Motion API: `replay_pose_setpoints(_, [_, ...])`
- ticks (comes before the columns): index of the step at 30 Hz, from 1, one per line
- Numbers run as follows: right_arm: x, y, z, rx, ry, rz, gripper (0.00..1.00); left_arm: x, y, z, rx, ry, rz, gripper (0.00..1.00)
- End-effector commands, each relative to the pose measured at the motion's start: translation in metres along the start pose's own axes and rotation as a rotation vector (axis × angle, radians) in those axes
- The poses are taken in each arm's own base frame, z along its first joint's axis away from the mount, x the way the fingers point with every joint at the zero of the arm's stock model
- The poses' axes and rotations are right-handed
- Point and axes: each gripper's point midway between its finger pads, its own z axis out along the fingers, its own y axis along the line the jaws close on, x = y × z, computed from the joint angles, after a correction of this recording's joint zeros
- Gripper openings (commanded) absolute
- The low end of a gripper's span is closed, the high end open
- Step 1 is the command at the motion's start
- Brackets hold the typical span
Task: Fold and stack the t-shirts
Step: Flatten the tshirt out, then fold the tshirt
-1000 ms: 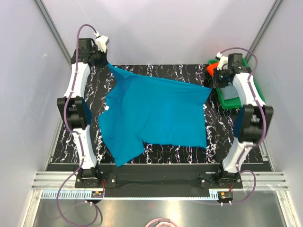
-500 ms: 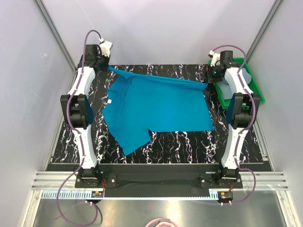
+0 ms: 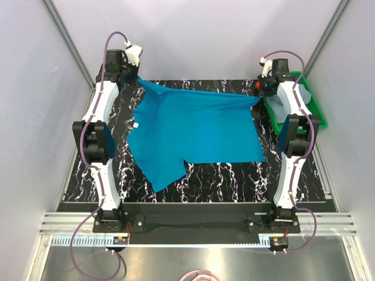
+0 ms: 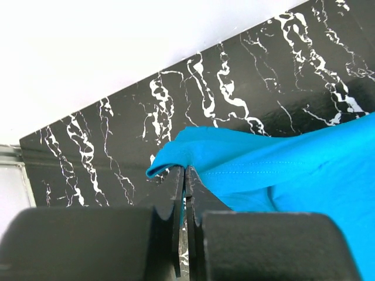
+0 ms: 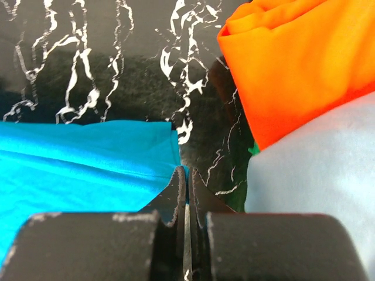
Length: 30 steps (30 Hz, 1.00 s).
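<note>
The black marbled tabletop (image 3: pixel 222 181) came first, and most of it was taken up by the teal-blue t-shirt (image 3: pixel 199 132). It was opened out flat across the middle. Its far edge was lifted and pulled taut between my two arms, while the near part lay on the surface with one sleeve trailing toward me. I could see no fold in it.

The green tray (image 3: pixel 318 111) sat at the far right. In it lay the grey-blue t-shirt (image 5: pixel 316 170), with the orange-red t-shirt (image 5: pixel 293 58) bunched up and touching it. Neither of them was laid out.

The left pincer (image 4: pixel 186 175) had its fingers together, clamped on the far-left corner of the teal cloth. The right pincer (image 5: pixel 186 175) had its fingers together too, nipping the far-right corner just beside the tray.

My read was that I was early in the job. The first shirt was only spread, its folding had not begun, two more were waiting, and no stack had been started anywhere I could see.
</note>
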Motion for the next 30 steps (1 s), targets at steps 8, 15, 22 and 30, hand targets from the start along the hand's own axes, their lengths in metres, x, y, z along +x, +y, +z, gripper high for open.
replay_pose_setpoints(8, [-0.04,-0.023,0.023,0.168,-0.107,-0.048,0.57,-0.028,0.014,0.017,-0.098,-0.107,-0.021,0.45])
replay_pose_setpoints(15, [-0.075,-0.012,-0.059,0.208,-0.178,-0.022,1.0,-0.068,-0.005,-0.071,-0.165,-0.169,-0.162,0.85])
replay_pose_setpoints(22, [-0.017,0.085,-0.13,-0.231,-0.06,0.053,0.99,0.027,-0.128,-0.122,0.216,0.112,-0.26,0.8])
replay_pose_setpoints(30, [0.137,0.145,-0.161,-0.42,0.299,-0.056,0.84,0.137,-0.198,-0.179,0.316,0.458,-0.377,0.74])
